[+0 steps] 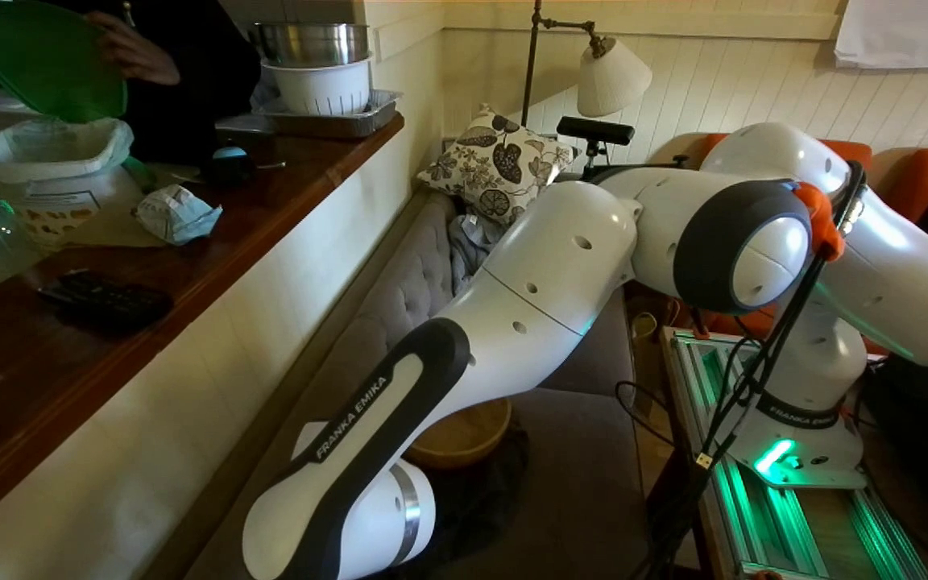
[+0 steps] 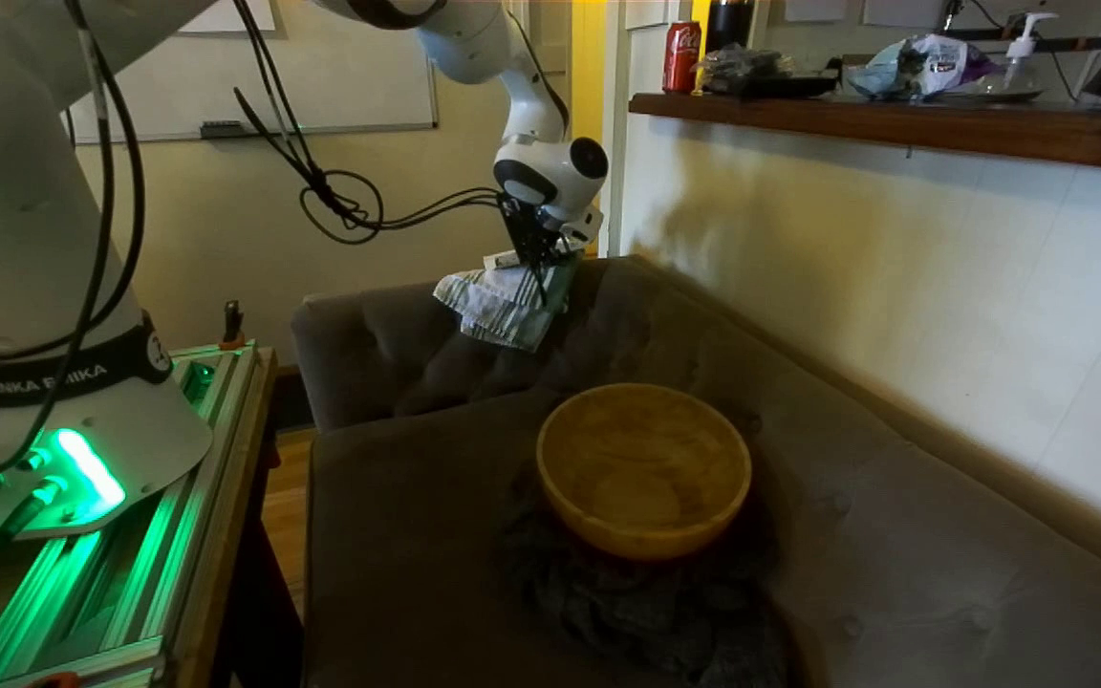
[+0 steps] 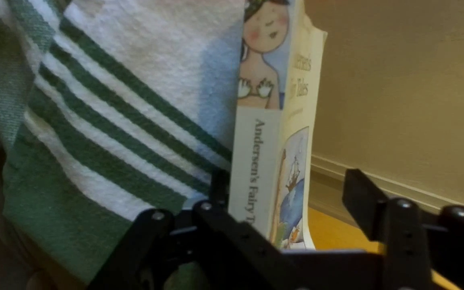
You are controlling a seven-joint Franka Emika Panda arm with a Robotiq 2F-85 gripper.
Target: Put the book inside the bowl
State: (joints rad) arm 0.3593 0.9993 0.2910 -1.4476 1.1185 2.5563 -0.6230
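Observation:
The book (image 3: 262, 161), a thin whitish paperback with "Andersen's Fairy Tales" on its spine, lies between my gripper's fingers in the wrist view. Its white edge (image 2: 501, 259) shows on the towel in an exterior view. My gripper (image 3: 290, 195) is open: the left finger is between towel and spine, close against the book, and the right finger stands apart from the cover. The gripper also shows in an exterior view (image 2: 541, 250), above the sofa's end. The tan wooden bowl (image 2: 644, 478) sits empty on the sofa seat; the arm partly hides it in an exterior view (image 1: 464, 435).
A green-and-white striped towel (image 3: 115, 121) lies against the book and drapes over the sofa end (image 2: 507, 311). A dark cloth (image 2: 646, 612) lies under the bowl. The tufted sofa back (image 2: 847, 487) and wall (image 2: 875, 325) run alongside. A wooden ledge (image 2: 895, 132) is above.

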